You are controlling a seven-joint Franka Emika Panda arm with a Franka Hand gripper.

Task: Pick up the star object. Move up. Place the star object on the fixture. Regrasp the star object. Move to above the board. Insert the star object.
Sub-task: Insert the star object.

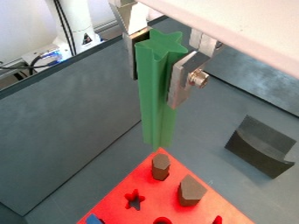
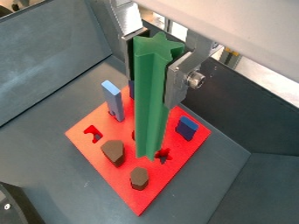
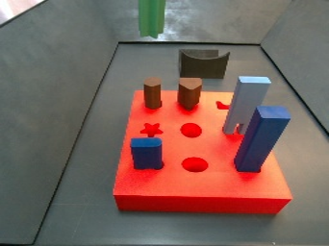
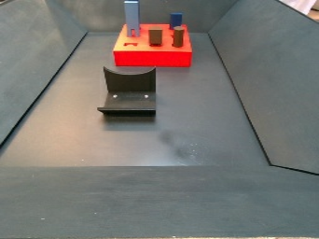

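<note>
The board (image 3: 193,187) is the reference: blue blocks (image 3: 263,138) and brown pegs (image 3: 189,92) fill several holes, and a star hole (image 3: 150,129) shows empty on its top. The fixture (image 4: 129,91) sits apart from it, bare. High over the board the gripper (image 2: 156,54) clamps the star rod (image 2: 149,96) upright by its top end. To do this well, centre the rod's tip over the star hole, align the ridges, then descend straight and slowly, clear of neighbouring pegs.
</note>
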